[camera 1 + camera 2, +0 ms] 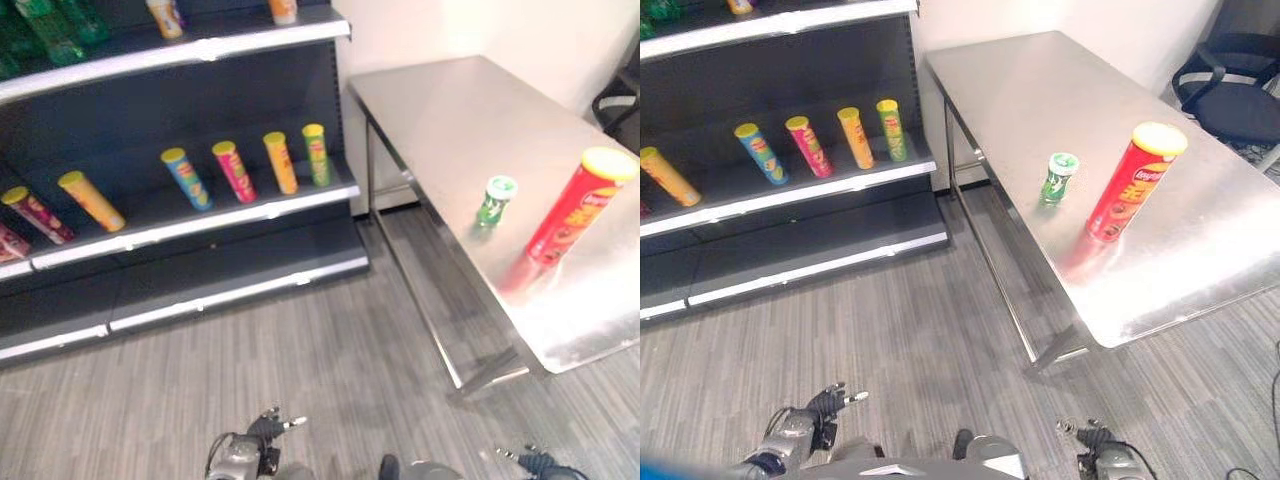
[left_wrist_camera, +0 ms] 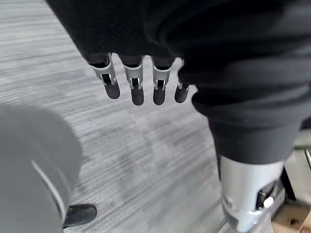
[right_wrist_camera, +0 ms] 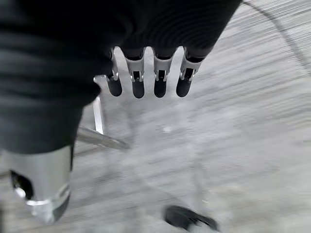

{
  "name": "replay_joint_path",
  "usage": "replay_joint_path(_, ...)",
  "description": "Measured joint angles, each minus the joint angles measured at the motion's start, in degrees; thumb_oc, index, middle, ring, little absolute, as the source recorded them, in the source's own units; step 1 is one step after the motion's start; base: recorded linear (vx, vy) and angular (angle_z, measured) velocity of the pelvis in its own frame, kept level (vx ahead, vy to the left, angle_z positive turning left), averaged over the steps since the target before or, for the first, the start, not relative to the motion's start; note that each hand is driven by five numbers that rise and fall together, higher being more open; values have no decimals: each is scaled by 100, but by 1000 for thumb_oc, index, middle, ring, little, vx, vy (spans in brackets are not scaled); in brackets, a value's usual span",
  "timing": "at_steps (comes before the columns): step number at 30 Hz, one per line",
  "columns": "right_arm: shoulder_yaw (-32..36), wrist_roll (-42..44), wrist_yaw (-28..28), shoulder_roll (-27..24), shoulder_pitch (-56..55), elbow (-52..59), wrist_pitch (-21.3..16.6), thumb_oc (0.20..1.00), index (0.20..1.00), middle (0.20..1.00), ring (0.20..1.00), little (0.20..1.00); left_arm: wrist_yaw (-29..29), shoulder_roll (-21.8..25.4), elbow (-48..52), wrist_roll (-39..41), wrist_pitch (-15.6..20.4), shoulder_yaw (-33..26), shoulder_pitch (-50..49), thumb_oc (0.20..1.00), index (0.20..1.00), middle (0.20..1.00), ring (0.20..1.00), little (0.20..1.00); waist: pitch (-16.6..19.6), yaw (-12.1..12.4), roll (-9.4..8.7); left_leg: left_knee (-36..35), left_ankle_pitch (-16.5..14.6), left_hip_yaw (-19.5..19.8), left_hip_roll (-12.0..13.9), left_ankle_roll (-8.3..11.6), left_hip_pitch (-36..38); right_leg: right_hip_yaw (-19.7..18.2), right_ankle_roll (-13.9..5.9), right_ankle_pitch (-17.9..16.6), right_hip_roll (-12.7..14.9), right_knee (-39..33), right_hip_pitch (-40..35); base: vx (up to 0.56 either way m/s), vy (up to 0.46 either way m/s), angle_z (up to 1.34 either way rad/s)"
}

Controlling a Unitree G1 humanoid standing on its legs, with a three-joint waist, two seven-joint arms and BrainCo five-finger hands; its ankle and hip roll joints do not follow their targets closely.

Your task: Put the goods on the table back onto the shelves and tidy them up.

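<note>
Currently, red chip can (image 1: 578, 206): upright on table (image 1: 450, 110), long axis vertical, lid up.
Green can (image 1: 495, 200): upright, at its 9 o'clock.
Left hand (image 2: 141, 80): spread, empty.
Right hand (image 3: 146, 77): spread, empty.

Both eye views are taken from head height, angled steeply down and forward. The shelf unit (image 1: 180, 215), the steel table (image 1: 1080, 100) and the grey floor (image 1: 300, 370) between them are shared by both; the right eye view is set slightly further right, so an office chair (image 1: 1235, 85) is included. The left wrist view is taken from very close behind the left hand (image 2: 136, 80), directed past its fingers at the floor. The right wrist view is likewise set close behind the right hand (image 3: 146, 77), floor beyond its fingertips.
</note>
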State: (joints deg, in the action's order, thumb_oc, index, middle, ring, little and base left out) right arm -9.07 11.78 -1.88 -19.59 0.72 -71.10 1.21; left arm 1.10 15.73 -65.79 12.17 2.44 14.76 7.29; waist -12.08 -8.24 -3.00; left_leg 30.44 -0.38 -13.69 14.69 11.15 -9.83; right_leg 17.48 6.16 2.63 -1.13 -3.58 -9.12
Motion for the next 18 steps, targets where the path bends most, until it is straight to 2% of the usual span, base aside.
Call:
replay_joint_path(1, -33, -16, -3, 28, -36, -19, 4, 1000, 1000, 1000, 1000, 1000, 25, 34, 0, -11, -12, 3, -49, 1000, 1000, 1000, 1000, 1000, -58, 8, -25, -821, 26, 97, -21, -22, -93, -196, -55, 18, -45, -65, -119, 264, 300, -53)
replay_joint_path(2, 11, -54, -9, 32, -24, -72, -7, 1000, 1000, 1000, 1000, 1000, 34, 58, -45, -27, 12, 16, -70, 1000, 1000, 1000, 1000, 1000, -28, 91, -51, -1791, -42, 714, -351, 85, 50, -487, -190, 42, 13, -113, -106, 201, 229, -95)
replay_joint_path(3, 71, -55, 8, 28, 31, -204, 11, 1000, 1000, 1000, 1000, 1000, 35, 74, -52, -70, 21, 17, -64, 1000, 1000, 1000, 1000, 1000, -11, 265, -26, -3040, 38, 1303, -541, -6, 356, -792, -343, 57, 37, -176, -101, 185, 195, -128)
replay_joint_path(4, 171, -54, -8, -35, 47, -295, 9, 1000, 1000, 1000, 1000, 1000, 27, 95, -43, -148, -41, -5, -68, 1000, 1000, 1000, 1000, 1000, -153, 311, 71, -3300, 199, 1322, -570, -208, 394, -882, -338, -50, -1, -196, -183, 187, 196, -130)
replay_joint_path(6, 634, -49, -10, -121, -90, -296, -22, 1000, 1000, 1000, 1000, 1000, 31, 51, -26, -138, -46, -75, -283, 1000, 1000, 1000, 1000, 1000, -72, 270, 279, -3581, 308, 1409, -632, -354, 708, -1267, -520, 71, -38, -190, -383, 205, 257, -114)
replay_joint_path(7, 724, -16, -13, -250, -265, -196, -24, 1000, 1000, 1000, 1000, 1000, 26, 28, -20, -123, -33, -99, -302, 1000, 1000, 1000, 1000, 1000, -45, 123, 414, -3612, 607, 1144, -586, -511, 843, -1424, -625, 123, -58, -193, -439, 202, 298, -103)
replay_joint_path(8, 831, 8, -17, -241, -369, -142, -15, 1000, 1000, 1000, 1000, 1000, 15, 58, -12, -118, 3, -152, -307, 1000, 1000, 1000, 1000, 1000, 20, 39, 463, -3614, 895, 799, -634, -594, 902, -1511, -788, 208, 64, -166, -498, 133, 279, -83)
replay_joint_path(9, 896, 207, -11, -154, -670, -41, -3, 1000, 1000, 1000, 1000, 1000, -10, 208, 155, -119, 26, -177, -179, 1000, 1000, 1000, 1000, 1000, -21, -101, 190, -3616, 810, 508, -900, -702, 1056, -1564, -951, 274, 403, 1, -408, 156, 340, -70)
replay_joint_path(11, 1142, 269, -39, -132, -709, -3, -18, 1000, 1000, 1000, 1000, 1000, -19, 327, 146, -120, 20, -226, -224, 1000, 1000, 1000, 1000, 1000, 23, -129, 87, -3618, 692, 243, -1019, -850, 1111, -1623, -1111, 371, 607, 186, -267, 72, 208, -65)
replay_joint_path(13, 1295, 295, -41, -135, -788, 0, -12, 1000, 1000, 1000, 1000, 1000, -24, 410, 148, -120, 22, -224, -162, 1000, 1000, 1000, 1000, 1000, 67, -144, -38, -3615, 665, 143, -1155, -941, 1103, -1587, -1213, 378, 766, 161, -222, 44, 156, -27)
replay_joint_path(15, 1865, 517, -47, -183, -900, 12, 5, 1000, 1000, 1000, 1000, 1000, -24, 479, 160, -120, 26, -224, -33, 1000, 1000, 1000, 1000, 1000, 56, -242, -62, -3616, 637, 148, -1269, -1026, 1084, -1552, -1299, 346, 875, 161, -218, 46, 164, 6)
replay_joint_path(17, 2768, 1148, -61, -317, -1033, 240, -3, 1000, 1000, 1000, 1000, 1000, -29, 472, 159, -124, 29, -222, 35, 1000, 1000, 1000, 1000, 1000, 65, -328, -54, -3617, 589, 152, -1362, -1061, 1069, -1497, -1368, 386, 955, 129, -224, 88, 189, 8)
replay_joint_path(18, 2992, 1400, -87, -413, -1045, 332, -27, 1000, 1000, 1000, 1000, 1000, -28, 464, 154, -125, 31, -220, 21, 1000, 1000, 1000, 1000, 1000, 76, -339, -23, -3616, 600, 149, -1374, -1052, 1038, -1481, -1395, 375, 965, 98, -214, 87, 144, 4)
